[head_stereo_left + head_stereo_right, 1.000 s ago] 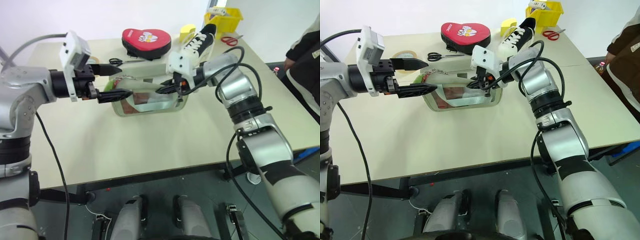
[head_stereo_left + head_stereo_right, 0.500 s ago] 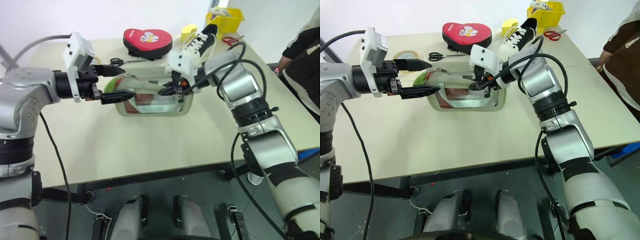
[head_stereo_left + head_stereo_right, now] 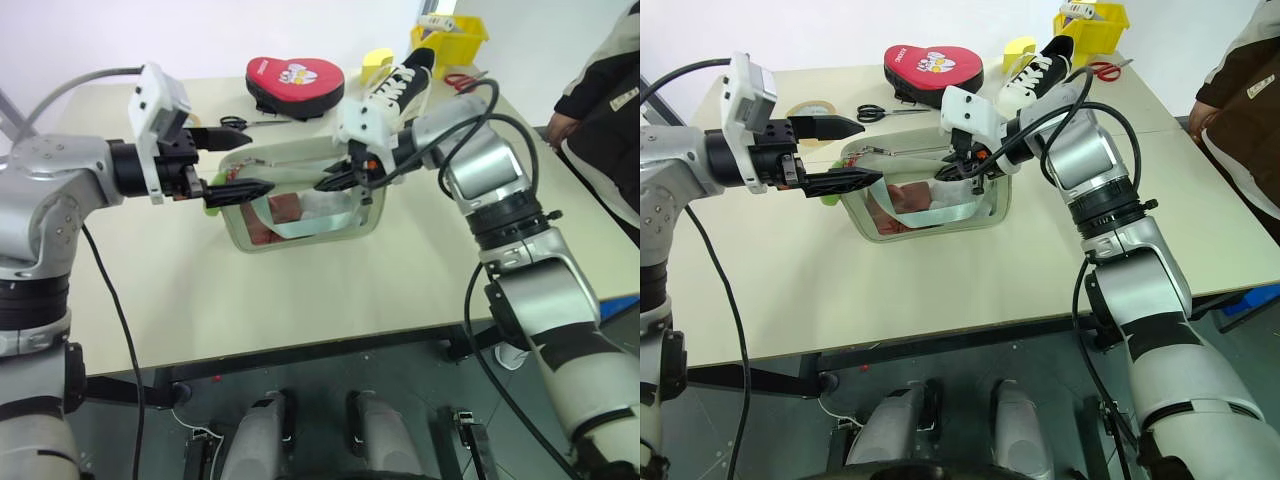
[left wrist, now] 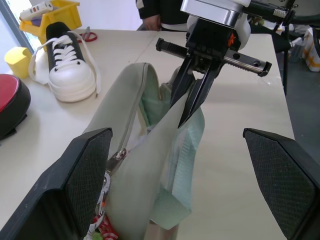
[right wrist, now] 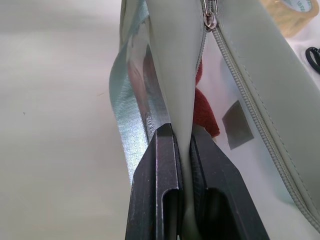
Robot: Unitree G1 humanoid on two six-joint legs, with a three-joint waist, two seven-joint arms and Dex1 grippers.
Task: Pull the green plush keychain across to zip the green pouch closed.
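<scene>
The green pouch [image 3: 300, 215] lies mid-table, tipped so its clear window with red and white contents faces up. My right gripper [image 3: 322, 185] is shut on the pale fabric of the pouch's top edge near its right end; the right wrist view shows both fingers [image 5: 160, 165] clamped on that fabric. My left gripper [image 3: 258, 163] stands open at the pouch's left end, one finger above the top edge and one in front. A bit of the green plush keychain [image 3: 212, 199] peeks out beside the lower left finger, not gripped. The metal zipper slider [image 4: 118, 155] sits near that left end.
Behind the pouch are a red heart-shaped case [image 3: 295, 82], black scissors [image 3: 232, 123], a black-and-white sneaker [image 3: 400, 80], a yellow cup [image 3: 375, 62], a yellow bin [image 3: 447, 38] and red scissors [image 3: 458, 80]. A tape roll [image 3: 810, 108] lies far left. A person [image 3: 600, 110] stands at the right.
The pouch has tipped in the right gripper's hold, its front edge swinging toward me and its window facing up more. Both grippers stay about where they were.
</scene>
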